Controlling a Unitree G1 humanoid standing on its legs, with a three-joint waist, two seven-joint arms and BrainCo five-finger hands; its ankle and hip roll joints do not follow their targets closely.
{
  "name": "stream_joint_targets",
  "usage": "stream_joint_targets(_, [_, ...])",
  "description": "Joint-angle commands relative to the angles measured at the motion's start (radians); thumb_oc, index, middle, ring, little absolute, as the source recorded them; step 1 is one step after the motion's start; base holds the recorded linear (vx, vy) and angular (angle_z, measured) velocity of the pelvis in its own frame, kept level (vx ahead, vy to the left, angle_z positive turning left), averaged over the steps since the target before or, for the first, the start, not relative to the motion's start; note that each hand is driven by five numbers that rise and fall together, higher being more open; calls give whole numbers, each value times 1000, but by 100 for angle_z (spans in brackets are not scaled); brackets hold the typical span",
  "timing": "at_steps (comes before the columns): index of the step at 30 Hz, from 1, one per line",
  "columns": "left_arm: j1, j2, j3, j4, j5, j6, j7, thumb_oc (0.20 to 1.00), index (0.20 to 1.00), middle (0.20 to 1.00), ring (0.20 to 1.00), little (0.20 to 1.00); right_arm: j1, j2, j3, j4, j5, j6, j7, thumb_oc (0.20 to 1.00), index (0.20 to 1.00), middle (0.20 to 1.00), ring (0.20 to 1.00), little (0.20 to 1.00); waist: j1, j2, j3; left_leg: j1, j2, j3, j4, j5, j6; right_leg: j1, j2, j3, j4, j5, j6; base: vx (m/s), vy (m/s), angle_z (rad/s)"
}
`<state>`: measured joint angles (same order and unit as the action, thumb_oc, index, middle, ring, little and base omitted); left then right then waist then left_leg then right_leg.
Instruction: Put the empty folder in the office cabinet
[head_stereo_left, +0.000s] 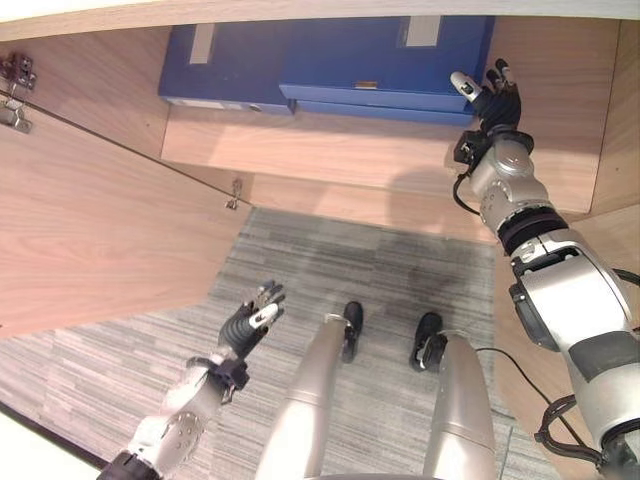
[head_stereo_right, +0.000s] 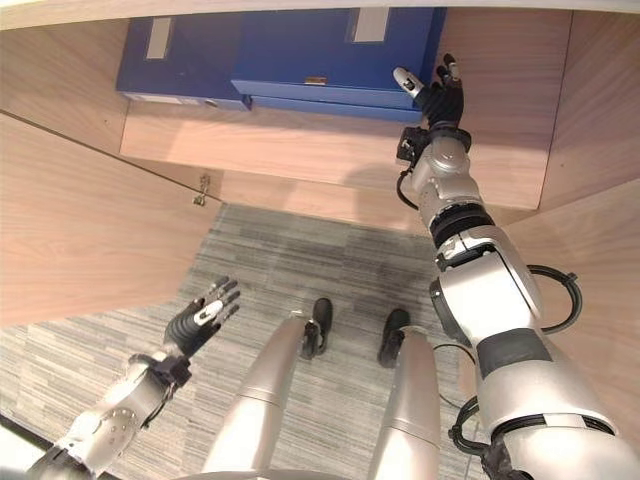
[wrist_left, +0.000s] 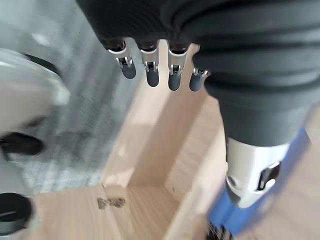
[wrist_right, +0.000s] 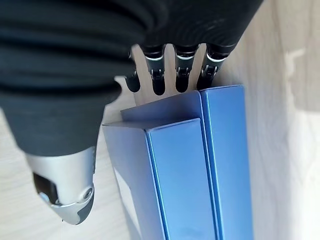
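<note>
Blue folders lie on the wooden cabinet shelf (head_stereo_left: 330, 152): one at the left (head_stereo_left: 215, 55), and a wider one (head_stereo_left: 390, 55) stacked on another to its right. My right hand (head_stereo_left: 492, 100) is raised at the right end of that stack, fingers straight and open, holding nothing. In the right wrist view its fingertips (wrist_right: 159, 82) reach just past the edge of the blue folders (wrist_right: 190, 170); whether they touch I cannot tell. My left hand (head_stereo_left: 250, 322) hangs low over the carpet, open and empty, its fingers (wrist_left: 150, 70) straight.
The cabinet door (head_stereo_left: 80, 220) stands open at the left, with metal hinges (head_stereo_left: 15, 92) on its inner face. The cabinet's side wall (head_stereo_left: 612, 120) rises close to the right arm. Grey carpet (head_stereo_left: 330, 260) lies below the shelf.
</note>
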<state>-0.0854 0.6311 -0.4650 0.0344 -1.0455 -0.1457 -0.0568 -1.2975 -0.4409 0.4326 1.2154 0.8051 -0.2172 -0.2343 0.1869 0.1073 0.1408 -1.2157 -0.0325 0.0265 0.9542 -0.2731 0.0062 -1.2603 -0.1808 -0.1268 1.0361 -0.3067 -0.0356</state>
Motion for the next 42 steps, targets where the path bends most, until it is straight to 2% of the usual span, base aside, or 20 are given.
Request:
stream_joint_targets(1, [-40, 24, 67, -84, 31, -99, 34, 1000, 1000, 1000, 1000, 1000, 11, 111, 11, -58, 20, 2, 39, 1000, 1000, 1000, 1000, 1000, -8, -36, 45, -29, -20, 31, -77, 12, 61, 38, -8, 14, -59, 2, 35, 0, 0, 0])
stream_joint_targets(2, [-74, 2, 90, -89, 34, -121, 54, 1000, 1000, 1000, 1000, 1000, 18, 118, 15, -75, 23, -2, 41, 1000, 1000, 1000, 1000, 1000, -13, -42, 44, -31, -18, 31, -77, 10, 61, 36, -8, 13, -60, 2, 33, 0, 0, 0])
stream_joint_targets(6, [-102, -43, 110, -99, 17, -141, 67, 1000, 1000, 1000, 1000, 1000, 31, 128, 10, -91, 33, -6, 49, 1000, 1000, 1000, 1000, 1000, -19, -47, 41, -32, -17, 30, -79, 10, 61, 33, -6, 15, -65, 7, 33, -2, -6, -2])
stream_joint_targets(15, [-98, -55, 92, -97, 20, -134, 61, 1000, 1000, 1000, 1000, 1000, 21, 144, 13, -88, 35, -13, 49, 1000, 1000, 1000, 1000, 1000, -19, -48, 38, -32, -17, 29, -90, 14, 60, 30, -5, 19, -68, 11, 33, 0, 0, 0])
stream_joint_targets(19, [-69, -56, 102, -84, 23, -131, 72, 1000, 1000, 1000, 1000, 1000, 7, 113, 23, -83, -112, -13, -48, 1000, 1000, 1000, 1000, 1000, -24, -49, 39, -32, -16, 30, -93, 16, 60, 32, -5, 18, -72, 14, 33, 0, 0, 0])
stream_joint_targets(21, [-55, -57, 118, -77, 39, -134, 91, 1000, 1000, 1000, 1000, 1000, 8, 76, -6, -130, -234, -19, -163, 1000, 1000, 1000, 1000, 1000, -31, -49, 40, -31, -16, 30, -94, 13, 62, 32, -3, 20, -72, 13, 34, 0, 0, 0])
stream_joint_targets(22, [-55, -57, 118, -78, 39, -133, 92, 1000, 1000, 1000, 1000, 1000, 10, 76, -7, -134, -238, -17, -166, 1000, 1000, 1000, 1000, 1000, -31, -49, 40, -31, -16, 30, -93, 13, 62, 32, -3, 21, -72, 13, 34, 0, 0, 0])
stream_joint_targets(23, [-41, -65, 134, -74, 50, -135, 103, 1000, 1000, 1000, 1000, 1000, 20, 45, -43, -194, -323, -13, -238, 1000, 1000, 1000, 1000, 1000, -33, -47, 43, -30, -17, 29, -94, 11, 64, 33, -4, 22, -70, 11, 33, 0, 0, 0])
stream_joint_targets(24, [-41, -65, 133, -74, 50, -135, 104, 1000, 1000, 1000, 1000, 1000, 23, 46, -45, -198, -326, -11, -242, 1000, 1000, 1000, 1000, 1000, -32, -47, 43, -30, -17, 29, -94, 11, 64, 33, -4, 22, -70, 11, 33, 0, 0, 0])
stream_joint_targets(27, [-17, -72, 161, -65, 58, -143, 111, 1000, 1000, 1000, 1000, 1000, 44, -20, -99, -300, -462, 20, -341, 1000, 1000, 1000, 1000, 1000, -37, -43, 51, -28, -18, 30, -91, 5, 68, 35, -5, 24, -67, 10, 33, 0, 0, 0])
stream_joint_targets(35, [0, -69, 173, -61, 66, -151, 114, 1000, 1000, 1000, 1000, 1000, 75, -81, -177, -403, -605, 68, -457, 1000, 1000, 1000, 1000, 1000, -44, -37, 63, -26, -16, 34, -82, -1, 71, 37, -8, 24, -60, 13, 36, -3, -1, -1])
stream_joint_targets(40, [11, -71, 176, -66, 68, -150, 118, 1000, 1000, 1000, 1000, 1000, 84, -83, -199, -428, -652, 82, -493, 1000, 1000, 1000, 1000, 1000, -48, -33, 63, -32, -18, 35, -83, 0, 71, 34, -7, 24, -61, 16, 39, 0, 0, 0])
stream_joint_targets(42, [7, -75, 174, -64, 72, -150, 122, 1000, 1000, 1000, 1000, 1000, 107, -62, -216, -470, -653, 65, -507, 1000, 1000, 1000, 1000, 1000, -52, -32, 63, -31, -18, 34, -88, 2, 71, 33, -5, 27, -64, 19, 39, 0, 0, 0])
